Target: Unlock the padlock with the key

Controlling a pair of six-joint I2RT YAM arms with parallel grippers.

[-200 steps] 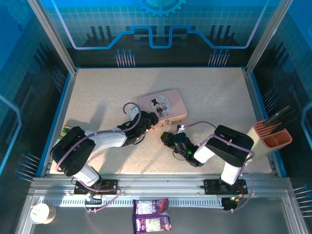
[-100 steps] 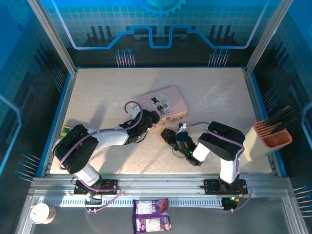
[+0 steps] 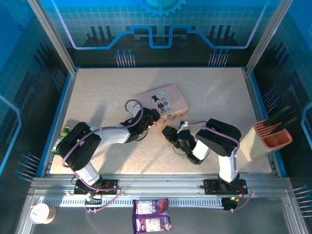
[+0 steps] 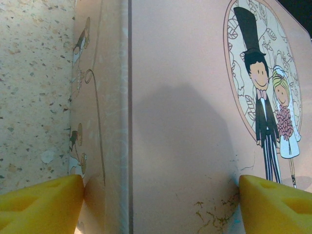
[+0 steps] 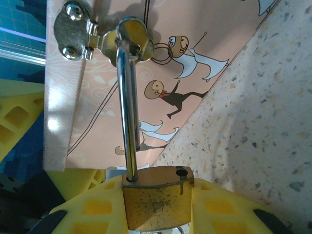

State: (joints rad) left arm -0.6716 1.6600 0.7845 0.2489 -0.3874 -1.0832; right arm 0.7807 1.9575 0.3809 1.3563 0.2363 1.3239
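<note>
Now my left gripper (image 4: 161, 204) has pushed in, fingers spread wide around the corner of the pink rectangular cartoon tin (image 4: 180, 97), which has shifted slightly. My right gripper (image 5: 156, 212) stays clenched on the tiny brass-gold padlock (image 5: 156, 195), its silvery shackle (image 5: 127, 112) hooked through the tin's hasp (image 5: 78, 27); steadied for unlocking, I judge.

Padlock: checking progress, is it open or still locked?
Open. The padlock shows an empty shackle hole; the free leg ends above the body.

The right arm's elbow (image 3: 218, 132) swung toward 9 o'clock. The right gripper (image 3: 167, 130) drew the padlock (image 5: 156, 197) toward 12 o'clock, and the pink tin (image 3: 163, 100) turned slightly anticlockwise.
</note>
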